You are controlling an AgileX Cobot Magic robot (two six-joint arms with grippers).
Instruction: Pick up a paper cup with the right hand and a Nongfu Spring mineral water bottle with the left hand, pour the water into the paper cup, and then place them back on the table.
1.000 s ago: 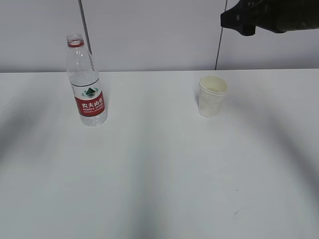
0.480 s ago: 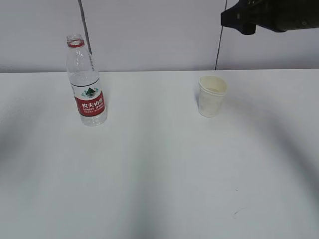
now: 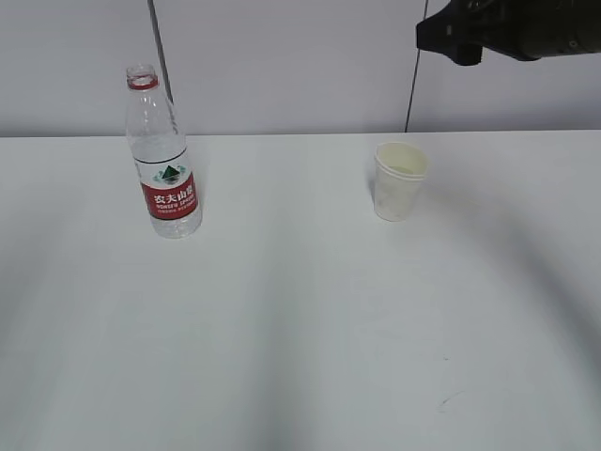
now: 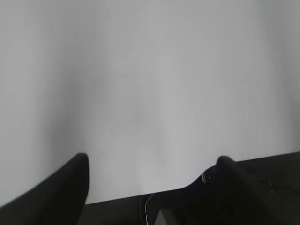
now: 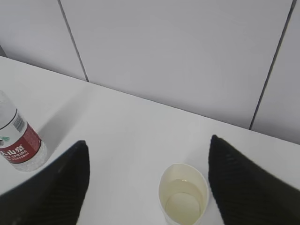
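I see paper cup (image 3: 400, 180) right of centre on counter (image 3: 300, 329), liquid inside. Uncapped bottle (image 3: 161, 155) upright, left. Both end effectors (image 4: 152, 178) (image 5: 147, 183) apart, empty.

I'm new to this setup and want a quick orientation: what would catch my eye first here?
The Nongfu Spring mineral water bottle, uncapped with its red label, stands upright at the table's left rear. The paper cup stands apart to its right, with a little liquid inside in the right wrist view. The right hand's open tool hangs above the cup.
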